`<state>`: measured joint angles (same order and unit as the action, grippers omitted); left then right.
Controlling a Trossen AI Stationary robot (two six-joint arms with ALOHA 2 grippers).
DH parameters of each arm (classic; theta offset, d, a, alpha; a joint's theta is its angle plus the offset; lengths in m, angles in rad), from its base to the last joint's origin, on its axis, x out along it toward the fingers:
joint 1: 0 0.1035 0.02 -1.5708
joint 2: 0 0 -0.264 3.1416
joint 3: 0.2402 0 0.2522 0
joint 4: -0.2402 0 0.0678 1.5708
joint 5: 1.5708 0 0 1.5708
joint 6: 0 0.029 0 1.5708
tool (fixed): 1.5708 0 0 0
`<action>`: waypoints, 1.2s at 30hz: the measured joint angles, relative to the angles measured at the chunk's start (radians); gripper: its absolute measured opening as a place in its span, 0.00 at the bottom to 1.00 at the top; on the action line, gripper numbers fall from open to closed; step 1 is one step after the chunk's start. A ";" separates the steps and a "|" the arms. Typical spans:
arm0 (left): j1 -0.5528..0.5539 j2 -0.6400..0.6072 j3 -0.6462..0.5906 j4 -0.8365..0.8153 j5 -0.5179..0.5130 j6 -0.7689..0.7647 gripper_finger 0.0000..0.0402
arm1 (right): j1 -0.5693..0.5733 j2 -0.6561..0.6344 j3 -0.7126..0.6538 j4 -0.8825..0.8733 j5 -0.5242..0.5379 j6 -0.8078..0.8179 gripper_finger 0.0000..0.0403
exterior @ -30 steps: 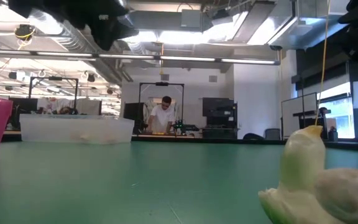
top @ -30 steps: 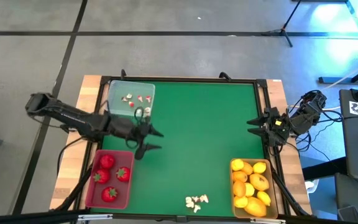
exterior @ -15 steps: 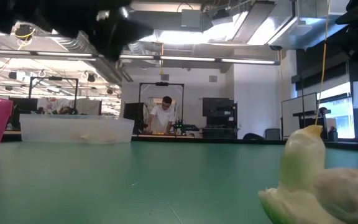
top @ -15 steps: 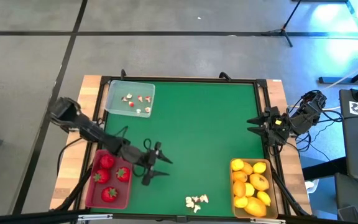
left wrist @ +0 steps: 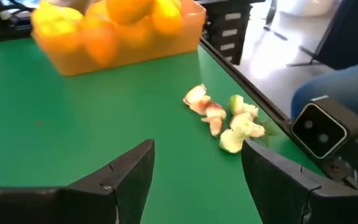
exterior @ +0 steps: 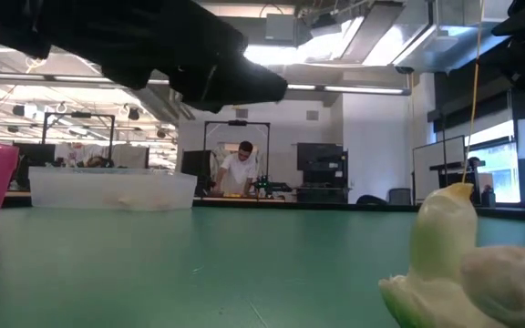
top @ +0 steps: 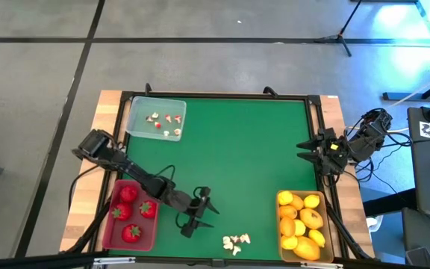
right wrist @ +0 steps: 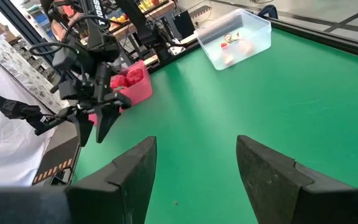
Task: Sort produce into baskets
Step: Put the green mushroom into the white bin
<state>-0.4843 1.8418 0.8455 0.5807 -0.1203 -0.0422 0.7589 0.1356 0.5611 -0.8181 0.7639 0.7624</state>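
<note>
A grey concrete floor, crossed by dark seam lines, is seen around the bench, which is covered in green and edged with pale wood. Beyond the bench an open workshop is shown, lit by long ceiling lights, with a white wall and a tall window at one side. A person is seen at a distant workstation beside dark monitors.

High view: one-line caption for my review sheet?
Open left gripper nears the loose white-and-red bits; tomatoes and lemons are binned; right gripper waits.
</note>
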 joint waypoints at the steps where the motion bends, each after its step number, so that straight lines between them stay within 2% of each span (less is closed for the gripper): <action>1: 0.000 0.007 0.008 -0.001 0.010 0.006 0.59 | 0.000 0.000 0.000 0.000 0.000 0.000 0.55; 12: 0.000 0.139 0.122 0.007 0.126 0.029 0.59 | 0.000 0.000 0.000 0.000 0.004 0.000 0.55; 16: 0.001 0.192 0.166 0.000 0.133 0.062 0.59 | 0.000 0.000 0.000 0.001 0.003 0.003 0.55; 29: 0.029 0.287 0.256 0.004 0.251 0.072 0.59 | 0.000 0.000 0.000 -0.006 0.003 0.017 0.55; 36: 0.029 0.313 0.278 0.009 0.272 0.077 0.59 | 0.000 0.000 0.000 -0.011 0.003 0.018 0.55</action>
<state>-0.4555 2.1551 1.1233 0.5898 0.1513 0.0353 0.7586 0.1361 0.5610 -0.8291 0.7666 0.7799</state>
